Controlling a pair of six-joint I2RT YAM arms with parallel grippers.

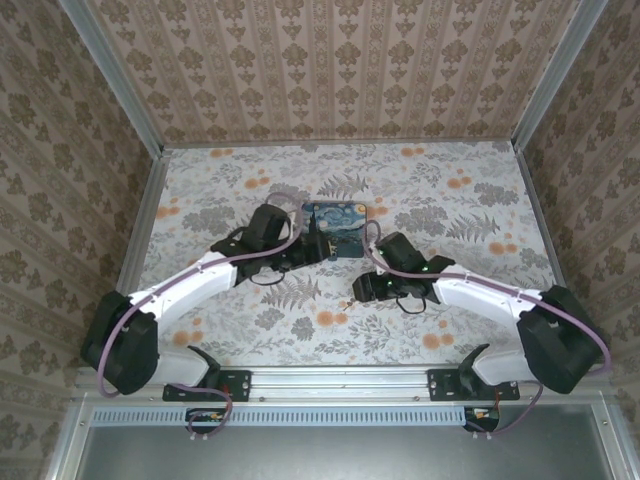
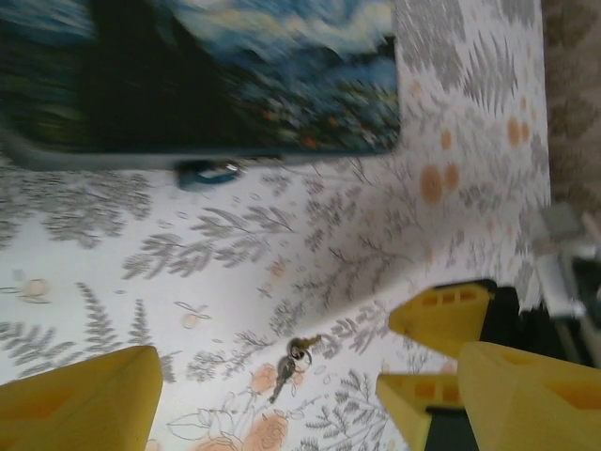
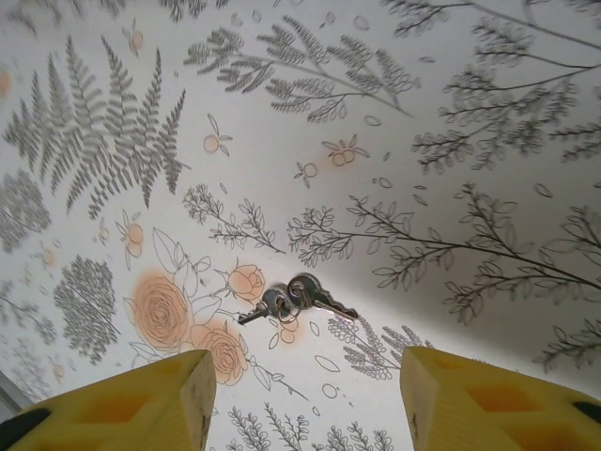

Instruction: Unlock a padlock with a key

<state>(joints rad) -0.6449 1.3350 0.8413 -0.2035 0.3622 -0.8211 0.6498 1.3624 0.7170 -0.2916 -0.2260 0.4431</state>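
Padlock (image 2: pixel 208 174): tiny, bluish-dark, blurred. It lies on the floral table (image 1: pixel 450 200) right against the edge of the blue painted-print box (image 1: pixel 335 230) that faces the left gripper. It looks partly tucked under that edge, and the shackle state can't be told. Nothing is gripping it.

Keys (image 3: pixel 293 301): two small keys on one ring, flat on the table over an orange flower print. They are off the box and clear of its edge, on the arm-base side, well apart from the padlock. Nothing touches them.

Right gripper (image 3: pixel 310 413): yellow fingers spread wide and holding nothing. It sits low over the table on the arm-base side of the box, with the keys just ahead of its tips, about centred in the gap.

Left gripper (image 2: pixel 305 399): fingers also spread and empty. In the top view it is at the box's near-left edge and pointing at the box. In its wrist view the padlock is ahead at the box edge, with the keys closer in.
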